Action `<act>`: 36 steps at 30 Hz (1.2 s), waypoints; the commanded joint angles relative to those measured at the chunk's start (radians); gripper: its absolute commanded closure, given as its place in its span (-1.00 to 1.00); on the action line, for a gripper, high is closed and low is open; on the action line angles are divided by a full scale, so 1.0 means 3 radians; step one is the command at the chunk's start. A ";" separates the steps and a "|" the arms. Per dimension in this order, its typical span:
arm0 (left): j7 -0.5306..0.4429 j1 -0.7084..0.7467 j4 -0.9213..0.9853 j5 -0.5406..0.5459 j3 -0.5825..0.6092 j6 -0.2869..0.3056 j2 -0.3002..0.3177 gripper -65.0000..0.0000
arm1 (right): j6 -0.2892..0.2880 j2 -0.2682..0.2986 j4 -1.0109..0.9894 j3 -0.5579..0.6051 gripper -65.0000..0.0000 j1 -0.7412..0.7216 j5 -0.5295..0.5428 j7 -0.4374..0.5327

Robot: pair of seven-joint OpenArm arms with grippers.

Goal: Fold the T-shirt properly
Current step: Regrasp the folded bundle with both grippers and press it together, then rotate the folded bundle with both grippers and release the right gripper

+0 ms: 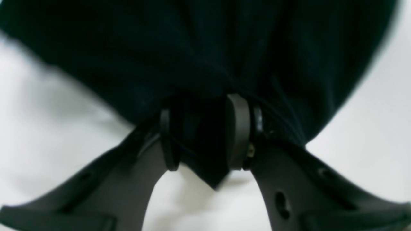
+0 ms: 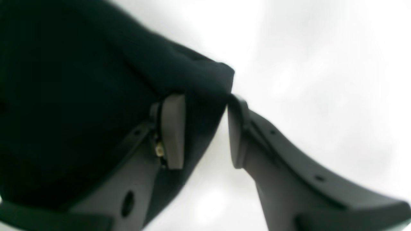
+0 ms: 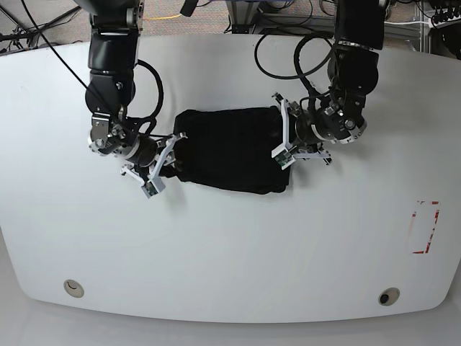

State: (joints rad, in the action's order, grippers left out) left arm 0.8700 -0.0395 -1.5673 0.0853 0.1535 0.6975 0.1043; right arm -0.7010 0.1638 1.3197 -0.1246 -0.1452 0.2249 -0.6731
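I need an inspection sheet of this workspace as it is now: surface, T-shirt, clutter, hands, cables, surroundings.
Surface: white table, bare around the shirt; two small round fittings near the front edge.
Job's things: black T-shirt is held up off the table between the two hands.
Clutter: a red-outlined rectangle mark near the table's edge.
Hands: left hand has cloth between its fingers; right hand pinches a shirt corner.
Cables: black cables loop from both arms above the table.
Surroundings: floor with wires and equipment behind the table.
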 commanded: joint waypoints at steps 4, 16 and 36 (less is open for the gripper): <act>0.0023 -0.0285 0.0097 -0.0021 -0.0003 0.0002 0.0141 0.38 | 0.0009 -0.0073 0.0631 0.0009 0.36 0.0333 -0.0051 -0.0224; 0.0028 -0.0485 -0.0164 -0.0021 -0.0080 0.0002 0.0468 0.39 | 0.0009 -0.0411 0.1424 0.0561 0.36 0.1075 -0.0072 -0.0280; 0.0008 0.0231 -0.1161 -0.0246 -0.0652 -0.0041 -0.0115 0.38 | 0.0009 -0.0549 0.1603 0.1466 0.35 0.0972 -0.0026 -0.0562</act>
State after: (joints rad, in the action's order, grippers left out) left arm 0.8894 0.0368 -1.8935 0.0166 -0.0357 0.7006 0.0883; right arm -0.6888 0.0093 1.7760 0.3004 0.1692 0.1925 -0.8352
